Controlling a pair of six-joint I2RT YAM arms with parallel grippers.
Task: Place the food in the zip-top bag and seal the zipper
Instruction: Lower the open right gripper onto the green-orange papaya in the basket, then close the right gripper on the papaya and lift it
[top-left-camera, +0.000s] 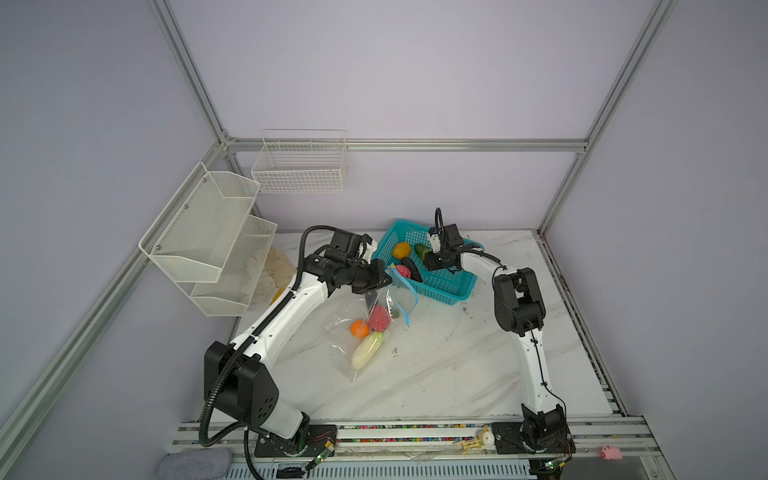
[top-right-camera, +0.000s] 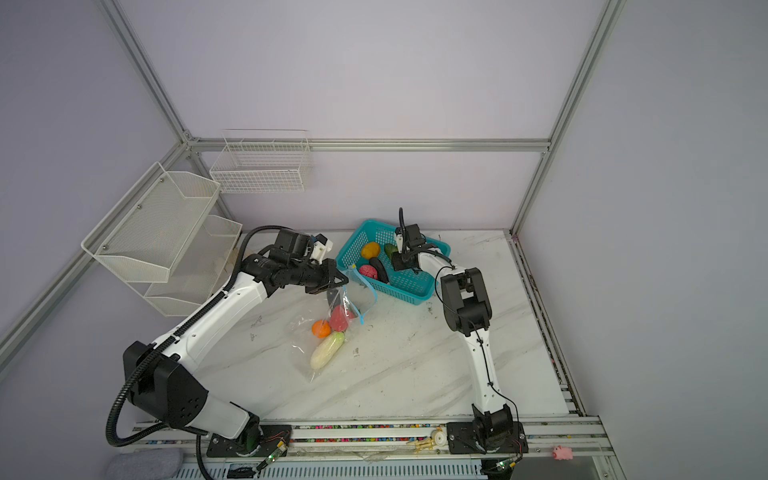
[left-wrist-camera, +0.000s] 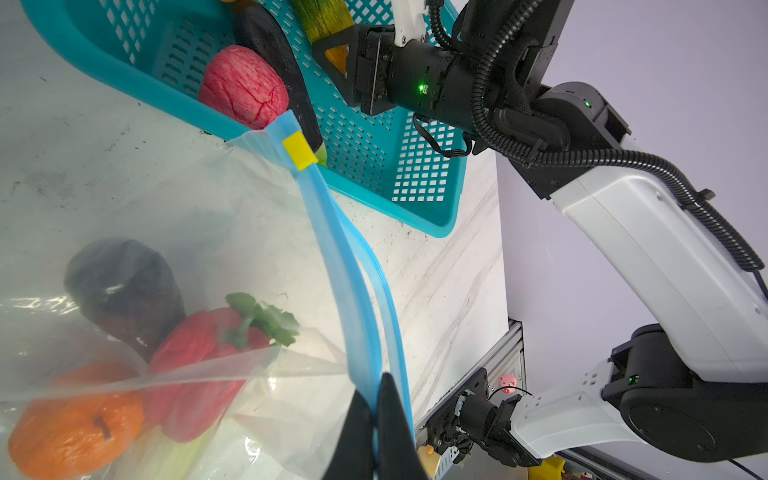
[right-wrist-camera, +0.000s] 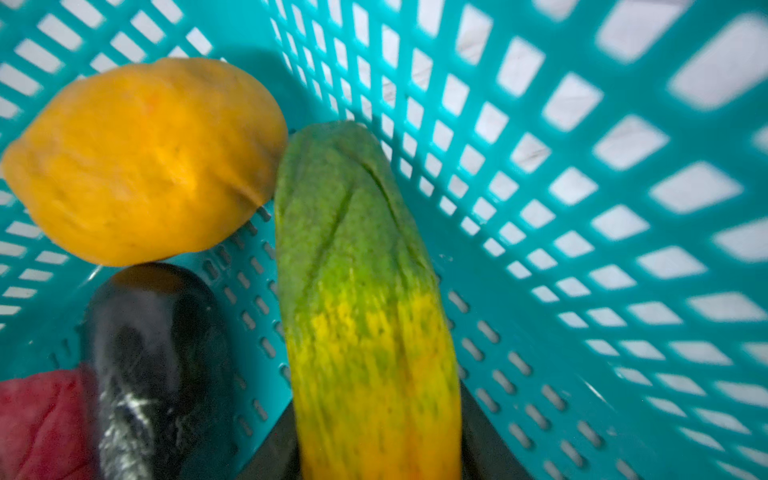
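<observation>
Inside basket (top-left-camera: 446, 284), R tool (top-left-camera: 427, 258) is open around cucumber (right-wrist-camera: 361, 270); L tool (left-wrist-camera: 376, 415) pinches zipper (left-wrist-camera: 345, 257), holding bag (left-wrist-camera: 208, 208) mouth open. Next: lift cucumber, drop into bag.

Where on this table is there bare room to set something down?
The marble lies bare between the bag, the right arm and the front rail; also the back-right corner beside the basket. Crowded at the back: teal basket, left hand, right hand.

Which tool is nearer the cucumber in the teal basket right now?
Right. The right tool is open around the cucumber inside the basket; the left tool is outside it, shut on the zipper strip of the bag.
</observation>
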